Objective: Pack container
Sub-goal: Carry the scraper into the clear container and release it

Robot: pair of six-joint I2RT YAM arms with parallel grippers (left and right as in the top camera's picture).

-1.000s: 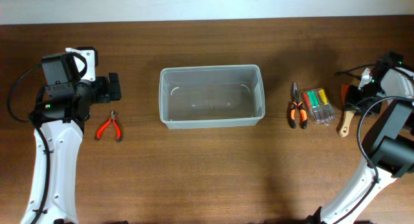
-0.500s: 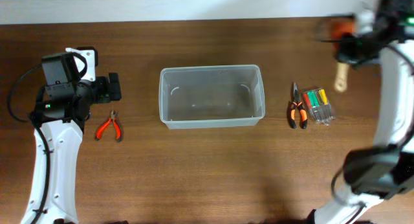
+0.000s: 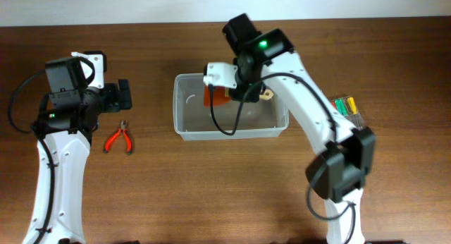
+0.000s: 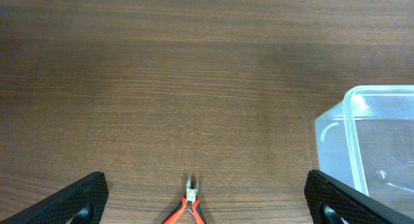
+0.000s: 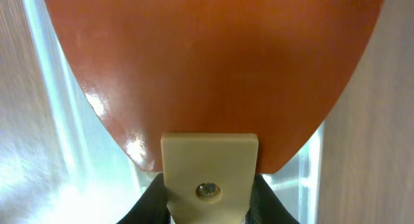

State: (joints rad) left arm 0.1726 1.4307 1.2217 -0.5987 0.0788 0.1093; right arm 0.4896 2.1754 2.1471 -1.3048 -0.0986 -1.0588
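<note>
The clear plastic container [image 3: 184, 127] stands at the table's middle. My right gripper [image 3: 238, 91] hovers over its middle, shut on the cream handle [image 5: 209, 169] of an orange-bladed scraper [image 3: 213, 98]. In the right wrist view the orange blade [image 5: 207, 62] fills the frame, with the container's wall [image 5: 55, 114] behind it. My left gripper [image 3: 124, 96] is open and empty over the bare table, left of the container. Red-handled pliers [image 3: 118, 139] lie below it and also show in the left wrist view [image 4: 189, 210], between the open fingers [image 4: 81, 198]. The container's corner [image 4: 352, 130] shows at the right.
A small clear case of coloured screwdrivers [image 3: 347, 105] lies right of the container, partly hidden by my right arm. The white wall edge runs along the table's back.
My right arm has swung from the table's far right to over the container, carrying the scraper. The left arm has not moved.
</note>
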